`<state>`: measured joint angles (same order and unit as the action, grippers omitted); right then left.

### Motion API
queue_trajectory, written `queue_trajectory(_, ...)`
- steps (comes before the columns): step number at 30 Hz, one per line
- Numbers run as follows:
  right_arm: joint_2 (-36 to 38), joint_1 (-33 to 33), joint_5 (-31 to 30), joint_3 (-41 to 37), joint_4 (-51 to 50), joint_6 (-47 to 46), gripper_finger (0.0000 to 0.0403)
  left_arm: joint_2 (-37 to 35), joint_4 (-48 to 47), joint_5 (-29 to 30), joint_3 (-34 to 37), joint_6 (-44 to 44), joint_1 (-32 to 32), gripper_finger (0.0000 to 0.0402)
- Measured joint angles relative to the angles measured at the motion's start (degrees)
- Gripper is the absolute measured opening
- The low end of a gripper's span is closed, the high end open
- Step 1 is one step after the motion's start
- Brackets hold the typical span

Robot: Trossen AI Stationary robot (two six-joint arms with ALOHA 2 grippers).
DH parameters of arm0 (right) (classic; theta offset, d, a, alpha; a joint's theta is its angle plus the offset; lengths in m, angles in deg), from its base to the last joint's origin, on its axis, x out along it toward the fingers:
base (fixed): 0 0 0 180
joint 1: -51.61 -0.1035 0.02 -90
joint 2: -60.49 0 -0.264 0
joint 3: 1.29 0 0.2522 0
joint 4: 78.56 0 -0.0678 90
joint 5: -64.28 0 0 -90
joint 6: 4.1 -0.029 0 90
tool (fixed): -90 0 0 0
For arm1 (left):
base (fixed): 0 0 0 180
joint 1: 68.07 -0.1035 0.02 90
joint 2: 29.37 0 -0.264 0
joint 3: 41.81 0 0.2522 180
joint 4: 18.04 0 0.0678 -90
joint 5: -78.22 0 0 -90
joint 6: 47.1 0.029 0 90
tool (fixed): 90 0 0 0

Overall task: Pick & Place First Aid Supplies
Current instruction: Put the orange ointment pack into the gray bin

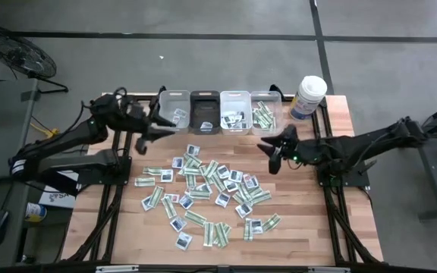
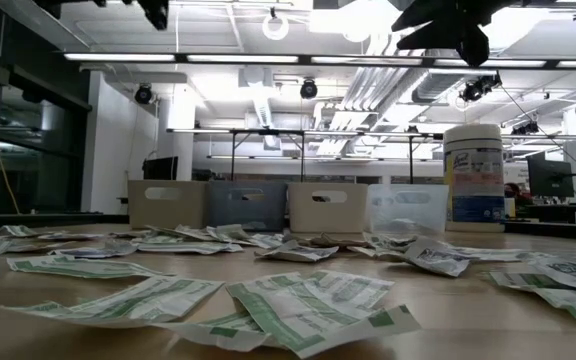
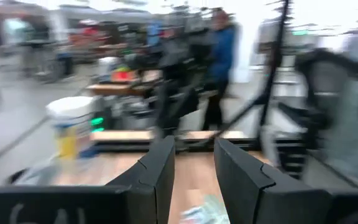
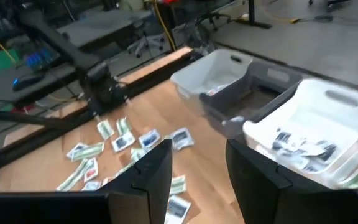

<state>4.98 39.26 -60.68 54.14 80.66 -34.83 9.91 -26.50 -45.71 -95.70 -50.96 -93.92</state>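
Observation:
The first aid supplies are many small flat packets, green-and-white strips and white squares, scattered flat on the wooden table; the low view shows them close up. More packets lie in the bins. My left gripper hovers near the leftmost bin, open with nothing between its fingers. My right gripper hovers over the table's right part, in front of the bins, also open and holding nothing.
Four small bins stand in a row along the far edge, one of them dark. A tall white canister stands at the far right. Beyond the table a person in blue shows in the left wrist view.

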Motion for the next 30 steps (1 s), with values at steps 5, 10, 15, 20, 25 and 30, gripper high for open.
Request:
queue_trajectory(5, -6.57, -1.97, -0.06, 1.07, 2.85, -3.8, 0.0144, -5.14, -3.86, -1.2, 0.01, -0.45, -0.02, 0.0111)
queue_trajectory(10, -15.33, -2.49, 1.28, 9.18, -1.29, -2.22, 0.0144, -11.63, -10.33, -1.34, 0.01, 1.27, 0.0, 0.0111)
queue_trajectory(15, -24.17, -2.45, 7.85, 20.59, -19.79, -5.99, 0.0144, -15.84, -19.82, 1.85, 0.01, 3.52, 0.0, 0.0111)
queue_trajectory(20, -31.82, -3.21, 14.35, 29.26, -40.1, -10.24, 0.0144, -16.96, -25.59, 2.56, 0.03, 6.17, 0.0, 0.0111)
queue_trajectory(25, -37.38, -3.57, 19.61, 29.53, -43.36, -21.76, 0.0144, -16.93, -28.03, 3.03, 0.59, 9.23, 0.0, 0.0111)
queue_trajectory(30, -43.01, -2.71, 23.0, 28.57, -38.25, -41.89, 0.0144, -16.94, -28.27, 3.12, 1.63, 10.03, 0.0, 0.0111)
